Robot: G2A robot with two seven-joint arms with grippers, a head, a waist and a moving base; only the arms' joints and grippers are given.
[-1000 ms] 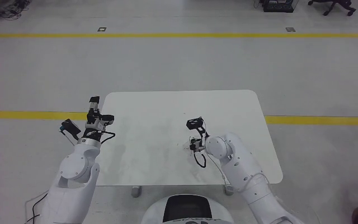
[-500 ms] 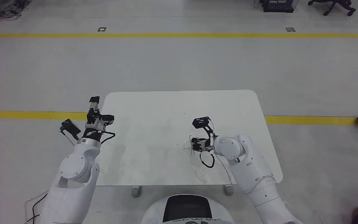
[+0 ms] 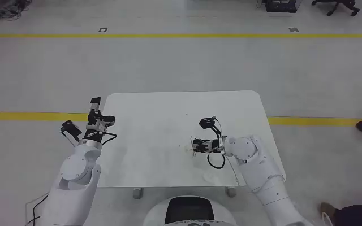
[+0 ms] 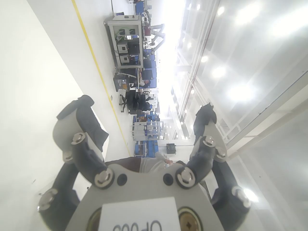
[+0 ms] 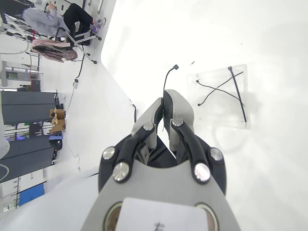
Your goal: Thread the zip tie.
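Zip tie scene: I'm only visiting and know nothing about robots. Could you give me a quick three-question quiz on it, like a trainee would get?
1. True or false: the right claw is shut on a zip tie.
2. The left claw is: A) open and empty; B) holding a tie; C) pressed flat on the table.
3. How many ties lie on the clear tray?

Key: 1 true; 2 A; 3 three.

Harsh glare from ceiling lights [image 4: 240,92], soft shadows
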